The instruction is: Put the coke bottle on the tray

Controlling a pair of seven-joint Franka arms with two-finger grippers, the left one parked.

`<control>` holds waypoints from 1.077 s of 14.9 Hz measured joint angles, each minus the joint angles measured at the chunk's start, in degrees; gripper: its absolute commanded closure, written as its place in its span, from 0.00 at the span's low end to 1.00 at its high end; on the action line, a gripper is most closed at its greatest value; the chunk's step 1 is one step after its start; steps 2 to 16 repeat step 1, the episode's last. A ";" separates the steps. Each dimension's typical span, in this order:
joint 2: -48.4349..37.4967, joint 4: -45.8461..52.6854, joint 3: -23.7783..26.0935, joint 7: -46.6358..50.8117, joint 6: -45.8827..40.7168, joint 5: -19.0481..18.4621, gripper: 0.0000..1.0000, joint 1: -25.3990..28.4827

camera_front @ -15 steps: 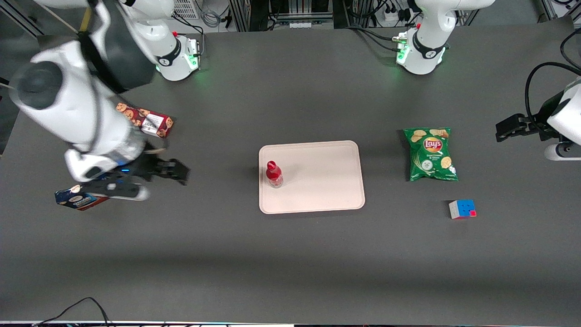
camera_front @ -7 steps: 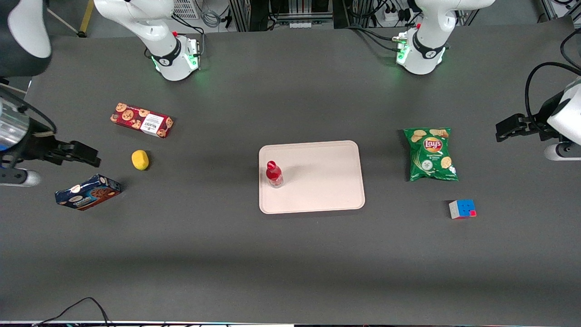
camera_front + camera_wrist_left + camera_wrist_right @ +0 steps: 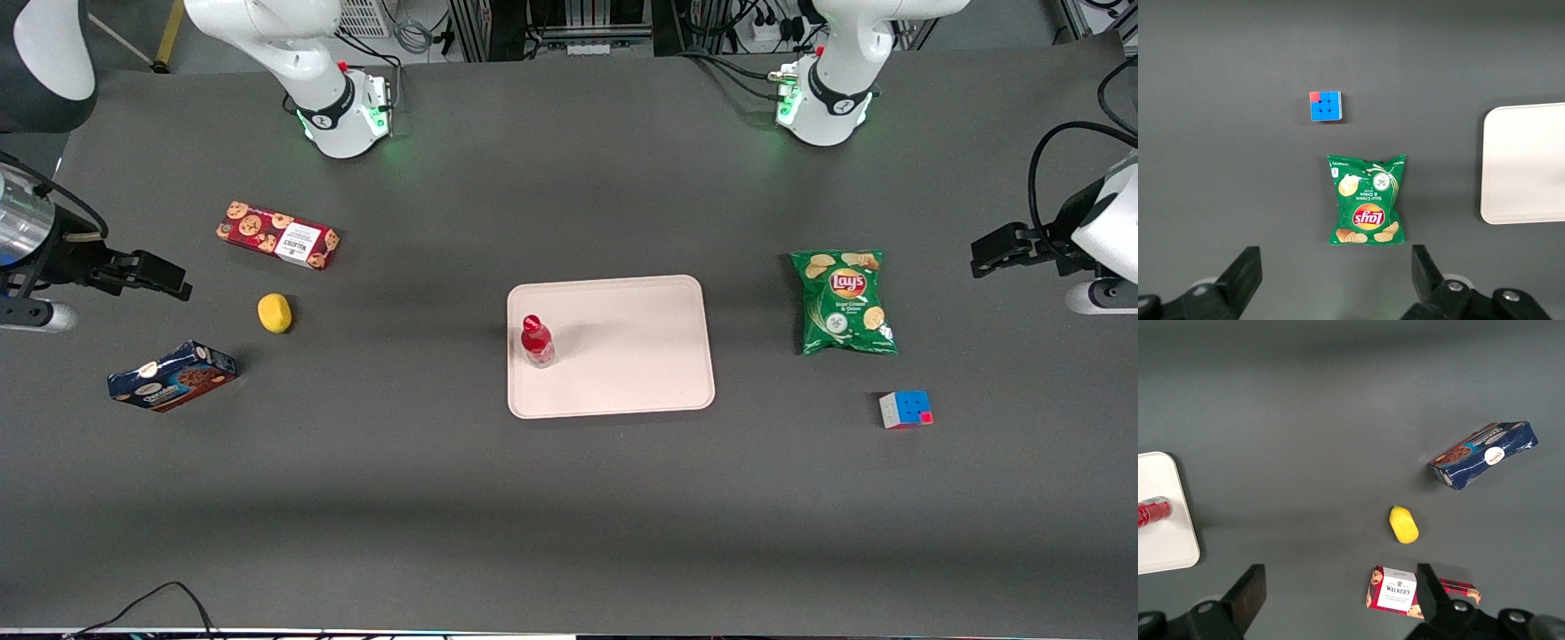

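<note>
The coke bottle (image 3: 537, 341), small and red with a red cap, stands upright on the tray (image 3: 640, 356), close to the tray's edge toward the working arm's end. It also shows in the right wrist view (image 3: 1153, 511) midway along the tray's edge. The pale pinkish-beige tray lies at the table's middle; its edge shows in the left wrist view (image 3: 1525, 167). My right gripper (image 3: 164, 276) is open and empty, high above the table at the working arm's end, well away from the bottle. Its fingers (image 3: 1251, 587) stand wide apart.
A red cookie box (image 3: 277, 236), a yellow lemon (image 3: 274, 313) and a blue cookie box (image 3: 172, 376) lie toward the working arm's end. A green Lay's chip bag (image 3: 843, 302) and a puzzle cube (image 3: 906, 410) lie toward the parked arm's end.
My right arm has pulled away from the table's middle toward its own end and risen, uncovering the lemon. The bottle stays on the tray.
</note>
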 measured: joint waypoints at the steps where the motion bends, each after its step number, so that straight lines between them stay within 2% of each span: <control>1: -0.82 -1.28 0.04 0.00 0.69 0.01 0.00 0.03; 16: -0.82 -1.28 0.04 0.00 0.69 0.01 0.00 0.03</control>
